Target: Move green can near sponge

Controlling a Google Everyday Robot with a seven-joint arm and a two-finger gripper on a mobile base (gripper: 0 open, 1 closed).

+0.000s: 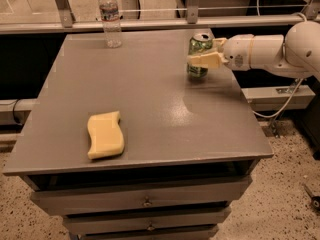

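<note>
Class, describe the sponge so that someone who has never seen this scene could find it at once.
Start at the grey table and look to its front left. The sponge lies there alone, far from the bottle at the back left and the green can at the back right, where the robot's tool is. It alone is flat, pale yellow and wavy-edged.
</note>
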